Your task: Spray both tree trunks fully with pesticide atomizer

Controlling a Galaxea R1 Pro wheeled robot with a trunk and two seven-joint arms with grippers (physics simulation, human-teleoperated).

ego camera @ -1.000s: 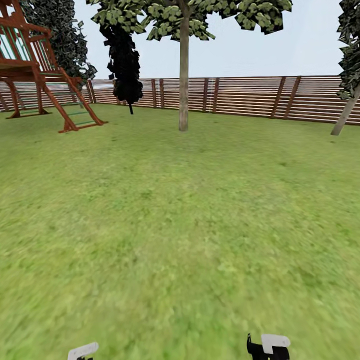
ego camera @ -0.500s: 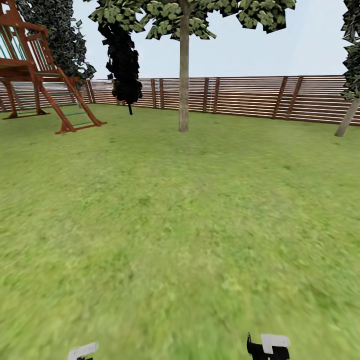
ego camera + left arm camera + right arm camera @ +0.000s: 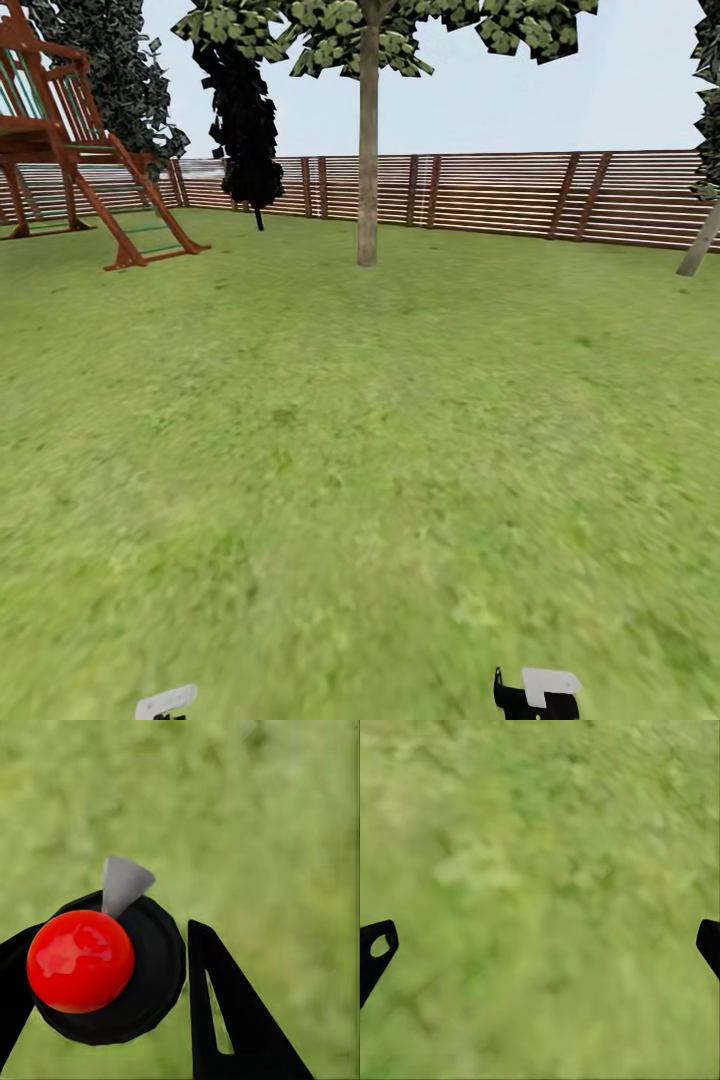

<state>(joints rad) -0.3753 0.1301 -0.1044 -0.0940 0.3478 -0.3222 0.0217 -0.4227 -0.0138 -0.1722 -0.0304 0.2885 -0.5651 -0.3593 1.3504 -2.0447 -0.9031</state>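
The pesticide atomizer (image 3: 94, 971), a black round body with a glossy red ball top and a grey cone nozzle, sits between the black fingers of my left gripper (image 3: 105, 941), which is shut on it above the grass. In the right wrist view my right gripper (image 3: 540, 941) is open, its fingertips far apart with bare lawn between them. Far ahead in the head view stands a tree (image 3: 368, 30) with a straight pale trunk (image 3: 368, 160) and a leafy crown. A second, leaning trunk (image 3: 698, 248) shows at the right edge.
A brown slat fence (image 3: 500, 195) closes the far side of the lawn (image 3: 360, 450). A red-brown wooden play tower with a ladder (image 3: 90, 150) stands at the far left, and a dark narrow conifer (image 3: 245, 120) rises beside the fence. White parts of my arms (image 3: 548, 688) show at the bottom edge.
The whole head view has shifted slightly: the play tower slid left and the right-edge trunk slid right, so the camera moved. Both arms keep their place in the picture.
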